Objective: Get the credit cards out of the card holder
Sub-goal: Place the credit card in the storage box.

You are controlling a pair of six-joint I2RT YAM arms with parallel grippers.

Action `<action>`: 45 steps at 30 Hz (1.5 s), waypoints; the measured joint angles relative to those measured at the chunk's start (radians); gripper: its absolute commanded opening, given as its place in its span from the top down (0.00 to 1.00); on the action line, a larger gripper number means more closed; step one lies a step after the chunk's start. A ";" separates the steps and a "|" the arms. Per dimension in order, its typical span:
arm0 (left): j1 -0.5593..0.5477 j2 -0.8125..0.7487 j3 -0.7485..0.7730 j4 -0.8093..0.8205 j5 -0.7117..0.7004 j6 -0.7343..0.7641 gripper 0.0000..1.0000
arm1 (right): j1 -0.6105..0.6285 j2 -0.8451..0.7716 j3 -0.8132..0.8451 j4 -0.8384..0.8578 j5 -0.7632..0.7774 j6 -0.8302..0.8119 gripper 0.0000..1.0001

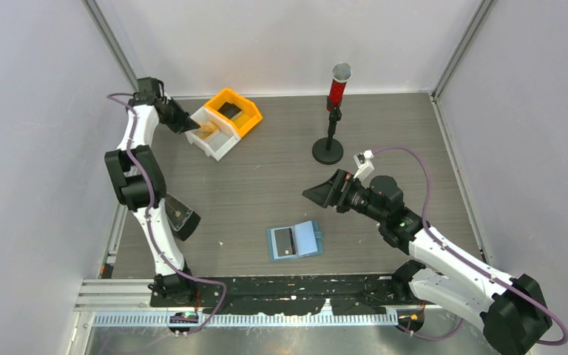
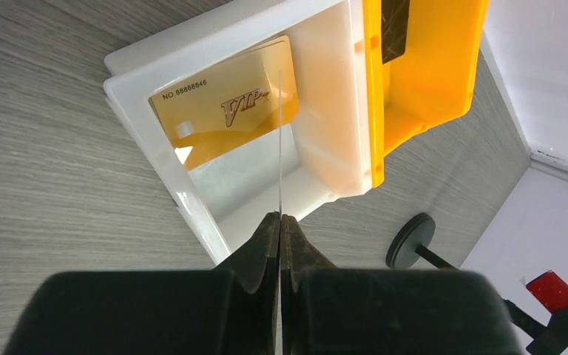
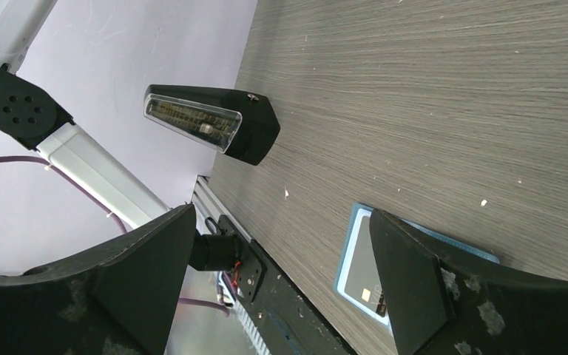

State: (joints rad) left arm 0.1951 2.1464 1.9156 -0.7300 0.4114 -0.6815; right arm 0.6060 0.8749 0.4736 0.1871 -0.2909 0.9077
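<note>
The card holder (image 1: 296, 241) lay open and flat on the table (image 1: 266, 185), near the front edge and between the two arms, with a dark card (image 1: 284, 242) lying on its left half. So, by the look of it, the job was only partly done.

The left claw (image 2: 279, 222) was far off at the back left, pinched fully together on a thin card (image 2: 279, 140). That card showed only edge-on, so its colour could not be told. It hung over the white bin (image 2: 325, 103), where a gold card (image 2: 222, 111) already leaned against the inner wall. A dark flat piece (image 2: 394, 26), probably another card, sat in the orange bin (image 2: 444, 66) beside it.

The right claw (image 1: 324, 194) hovered over the bare table, beyond and to the right of the holder, spread wide and gripping nothing.

The step in hand looked to be dropping the held card into the white bin. To do it well, the left claw should have brought the card's free edge down inside the walls before letting go, because a card released high and on edge could bounce off the rim or flip onto the table. It should then have opened cleanly and lifted straight up, so that the fingers dragged neither card back out. The card in the holder would likely need the holder pinned down while it was slid out.
</note>
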 measured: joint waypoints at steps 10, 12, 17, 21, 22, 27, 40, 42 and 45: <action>0.000 0.058 0.058 0.008 0.016 -0.018 1.00 | -0.035 0.029 0.011 0.006 -0.018 -0.017 0.05; 0.000 0.061 0.063 0.012 0.017 -0.017 1.00 | -0.039 0.031 0.011 0.007 -0.019 -0.017 0.05; 0.000 0.083 0.079 0.017 0.020 -0.018 1.00 | -0.046 0.043 0.011 0.021 -0.027 -0.016 0.05; 0.000 0.107 0.087 0.019 0.023 -0.017 0.99 | -0.055 0.051 0.011 0.026 -0.035 -0.016 0.05; 0.000 0.111 0.087 0.019 0.023 -0.017 0.99 | -0.057 0.052 0.011 0.026 -0.037 -0.016 0.05; 0.000 0.128 0.109 0.013 0.023 -0.016 0.94 | -0.067 0.055 0.011 0.029 -0.044 -0.016 0.04; 0.000 0.138 0.167 -0.023 -0.006 0.010 0.73 | -0.085 0.074 0.011 0.031 -0.057 -0.015 0.05; 0.000 0.138 0.169 -0.035 -0.012 0.010 0.71 | -0.087 0.077 0.011 0.031 -0.060 -0.015 0.04; 0.000 0.138 0.170 -0.051 -0.023 0.010 0.69 | -0.087 0.082 0.012 0.029 -0.061 -0.015 0.04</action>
State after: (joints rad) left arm 0.1951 2.2848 2.0853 -0.7815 0.3889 -0.6712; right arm 0.5194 0.9569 0.4854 0.2165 -0.3515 0.8925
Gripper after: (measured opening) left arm 0.294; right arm 0.955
